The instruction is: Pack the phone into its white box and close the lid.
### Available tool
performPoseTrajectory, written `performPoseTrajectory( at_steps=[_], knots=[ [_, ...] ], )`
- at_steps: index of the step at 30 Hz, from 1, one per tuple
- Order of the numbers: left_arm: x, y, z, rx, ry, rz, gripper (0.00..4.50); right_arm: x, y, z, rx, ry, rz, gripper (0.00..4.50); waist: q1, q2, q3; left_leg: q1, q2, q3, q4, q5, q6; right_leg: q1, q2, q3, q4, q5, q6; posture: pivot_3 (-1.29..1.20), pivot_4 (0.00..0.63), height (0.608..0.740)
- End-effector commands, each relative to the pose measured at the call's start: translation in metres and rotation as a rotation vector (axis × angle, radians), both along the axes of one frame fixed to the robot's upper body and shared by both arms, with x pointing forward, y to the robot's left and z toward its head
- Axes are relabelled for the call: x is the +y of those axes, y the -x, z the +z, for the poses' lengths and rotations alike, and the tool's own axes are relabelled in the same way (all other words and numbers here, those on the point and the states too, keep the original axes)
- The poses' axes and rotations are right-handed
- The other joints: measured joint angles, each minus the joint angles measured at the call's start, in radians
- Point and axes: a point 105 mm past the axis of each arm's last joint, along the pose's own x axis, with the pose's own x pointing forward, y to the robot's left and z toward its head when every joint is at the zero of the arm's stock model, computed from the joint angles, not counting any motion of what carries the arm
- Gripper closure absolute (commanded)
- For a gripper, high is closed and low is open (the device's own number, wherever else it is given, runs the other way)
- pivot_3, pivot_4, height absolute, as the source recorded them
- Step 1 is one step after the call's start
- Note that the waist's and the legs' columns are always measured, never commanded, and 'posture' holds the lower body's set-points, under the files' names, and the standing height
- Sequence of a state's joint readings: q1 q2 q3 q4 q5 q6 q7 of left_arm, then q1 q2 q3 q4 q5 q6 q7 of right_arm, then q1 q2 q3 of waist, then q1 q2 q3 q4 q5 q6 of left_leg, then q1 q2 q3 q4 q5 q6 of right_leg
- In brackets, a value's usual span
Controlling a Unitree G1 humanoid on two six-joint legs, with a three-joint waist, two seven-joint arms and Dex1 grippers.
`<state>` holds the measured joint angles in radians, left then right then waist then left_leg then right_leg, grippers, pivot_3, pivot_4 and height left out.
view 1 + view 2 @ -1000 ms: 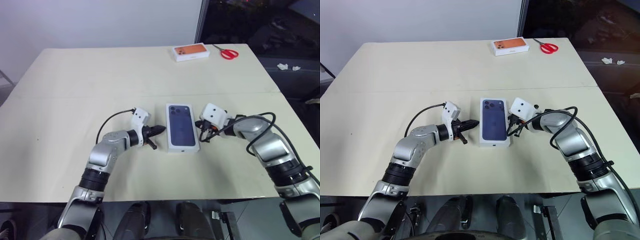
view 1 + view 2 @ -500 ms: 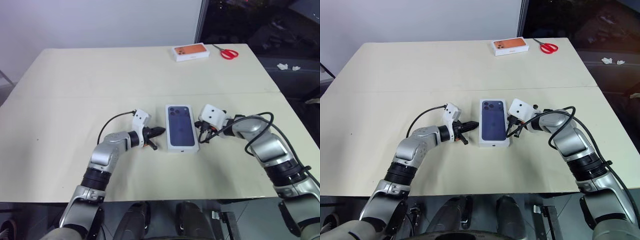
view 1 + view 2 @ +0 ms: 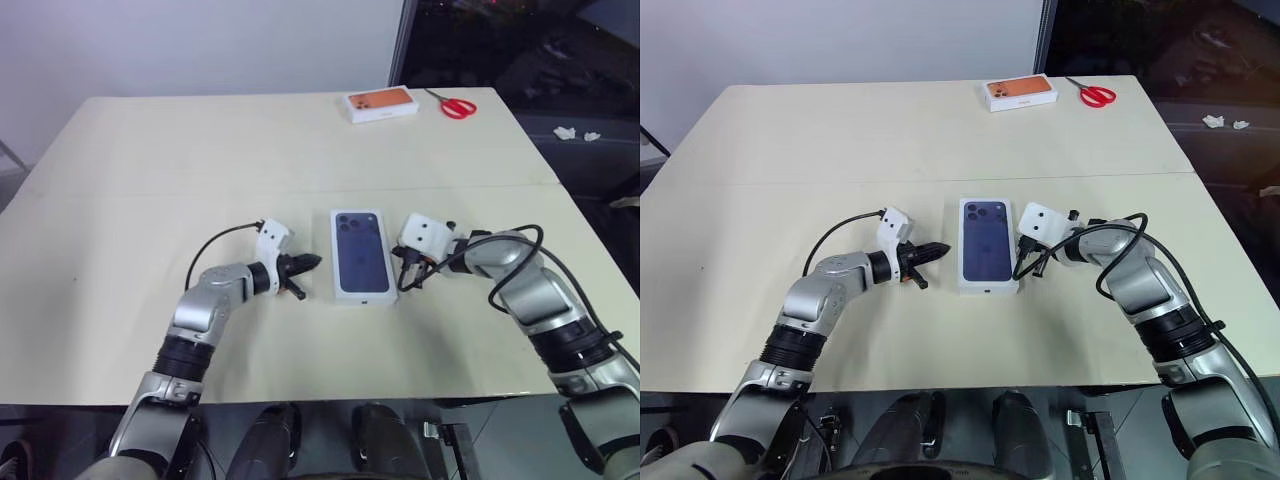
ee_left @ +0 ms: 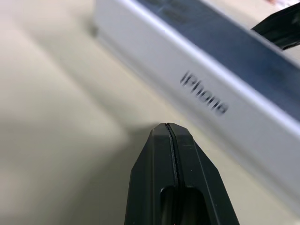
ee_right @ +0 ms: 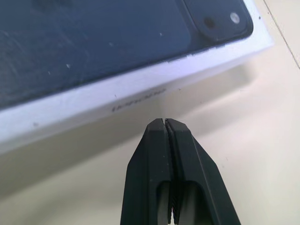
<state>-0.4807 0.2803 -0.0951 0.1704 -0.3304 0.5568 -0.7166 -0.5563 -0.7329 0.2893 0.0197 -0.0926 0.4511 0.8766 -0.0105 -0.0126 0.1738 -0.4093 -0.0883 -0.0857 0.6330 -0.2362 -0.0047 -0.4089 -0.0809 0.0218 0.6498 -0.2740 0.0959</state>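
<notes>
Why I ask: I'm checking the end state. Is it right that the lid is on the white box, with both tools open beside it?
Not quite. The lid is on the box, but the left tool and right tool are shut, fingers pressed together, as each wrist view shows. They do flank the box, one on each side.

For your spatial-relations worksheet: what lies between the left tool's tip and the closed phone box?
Nothing: only bare table separates the shut left tool from the lid, as the left eye and left wrist views show.
</notes>
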Motion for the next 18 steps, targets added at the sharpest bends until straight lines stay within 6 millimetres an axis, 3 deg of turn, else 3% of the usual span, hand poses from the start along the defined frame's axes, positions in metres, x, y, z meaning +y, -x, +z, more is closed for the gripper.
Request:
performPoseTrajectory(
  at_steps=[1,7,10,13,15,18],
  knots=[
    [0.009,-0.004,0.026,-0.093,0.035,0.023,4.5,-0.014,-0.014,0.032,-0.128,0.053,-0.019,4.44,0.0,0.0,0.0,0.0,0.0,0.0,0.0,0.0,0.0,0.0,0.0,0.0,0.0,0.0,0.0,0.0,0.15,0.74],
    [-0.001,-0.006,0.053,-0.153,0.108,0.006,4.5,-0.001,-0.03,0.087,-0.239,-0.195,-0.051,4.44,-0.001,0.0,0.0,0.0,0.0,0.0,0.0,0.0,0.0,0.0,0.0,0.0,0.0,0.0,0.0,0.0,0.15,0.74],
    [-0.017,-0.007,0.064,-0.176,0.137,-0.021,4.5,0.018,-0.024,0.095,-0.207,-0.306,-0.003,4.44,0.002,0.0,0.0,0.0,0.0,0.0,0.0,0.0,-0.001,0.0,0.0,0.0,0.0,0.0,0.0,0.0,0.15,0.74],
    [-0.033,-0.009,0.063,-0.18,0.137,-0.052,4.5,0.031,-0.017,0.078,-0.165,-0.29,0.037,4.44,0.003,0.0,0.0,0.0,0.0,0.0,0.0,0.0,-0.001,0.001,0.0,0.0,0.0,0.0,0.0,0.0,0.15,0.74],
    [-0.043,-0.01,0.058,-0.176,0.125,-0.068,4.5,0.039,-0.011,0.057,-0.127,-0.244,0.059,4.44,0.003,-0.001,0.0,0.0,-0.001,0.0,0.001,0.0,-0.001,0.001,0.0,0.0,0.0,0.0,0.0,0.0,0.15,0.74],
    [-0.051,-0.01,0.04,-0.141,0.086,-0.091,4.5,0.036,-0.008,0.023,-0.098,-0.124,0.045,4.44,0.001,0.0,0.0,0.0,-0.001,0.0,0.001,0.0,-0.001,0.001,0.0,0.0,0.0,0.0,0.0,0.0,0.15,0.74]
  ],
)
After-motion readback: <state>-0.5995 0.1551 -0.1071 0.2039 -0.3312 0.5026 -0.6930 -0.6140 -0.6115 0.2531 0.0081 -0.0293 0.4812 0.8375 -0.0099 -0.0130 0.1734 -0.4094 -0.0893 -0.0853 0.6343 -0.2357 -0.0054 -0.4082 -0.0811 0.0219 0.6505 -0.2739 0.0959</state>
